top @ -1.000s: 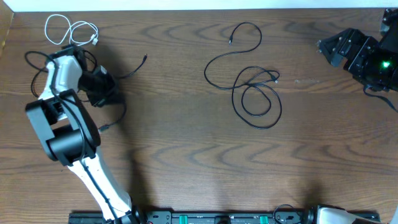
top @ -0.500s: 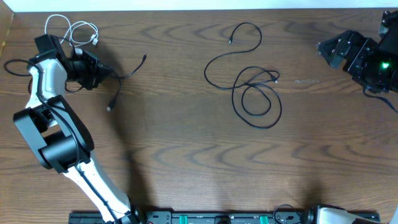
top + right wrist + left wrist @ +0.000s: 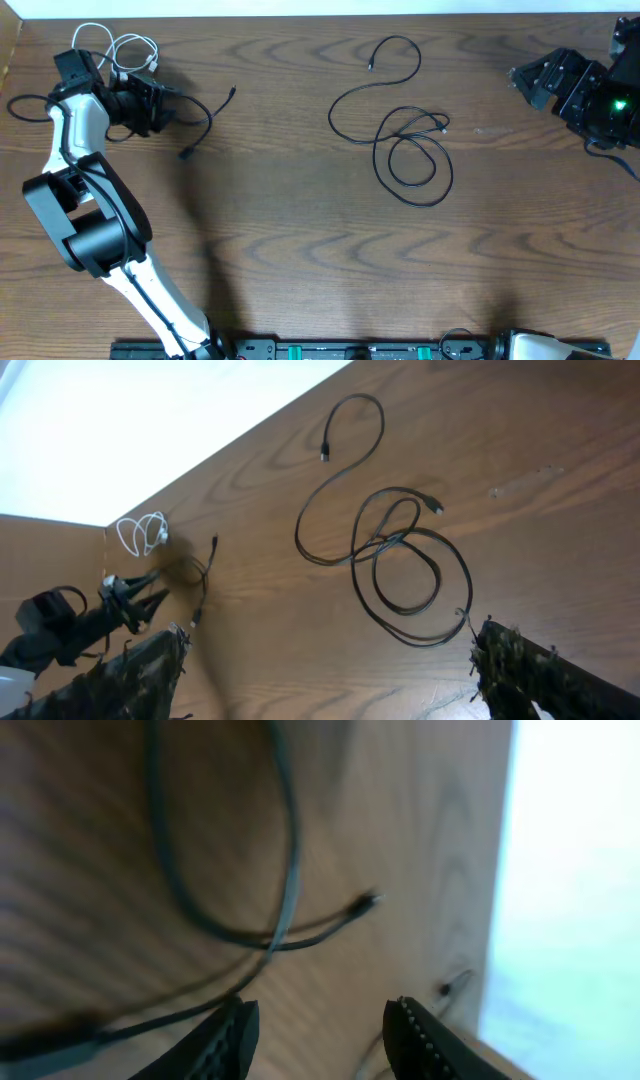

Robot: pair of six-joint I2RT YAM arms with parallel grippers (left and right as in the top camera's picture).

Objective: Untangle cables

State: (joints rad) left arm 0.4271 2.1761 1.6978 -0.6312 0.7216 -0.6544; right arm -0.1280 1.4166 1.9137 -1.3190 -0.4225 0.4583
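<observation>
A short white cable (image 3: 115, 48) lies coiled at the far left corner. Just right of it my left gripper (image 3: 165, 103) stands open over a loose black cable (image 3: 203, 112), whose plug ends point right and toward the front. In the left wrist view that black cable (image 3: 285, 870) loops ahead of the left gripper (image 3: 320, 1012) and brushes the left fingertip; nothing sits between the jaws. One more black cable lies overlapped in loops mid-table, also seen as a black cable (image 3: 400, 550) from the right wrist. My right gripper (image 3: 530, 78) hovers open at the far right, well away from it.
The left arm's own thick black wire (image 3: 25, 103) arcs out past the arm at the table's left edge. The table's far edge (image 3: 300, 18) borders a white surface. A black rail (image 3: 350, 351) runs along the front edge.
My left gripper swung toward the far left corner dragging the black cable, then opened its jaws. The cable's near plug shifted farther back. The right arm has stayed still.
</observation>
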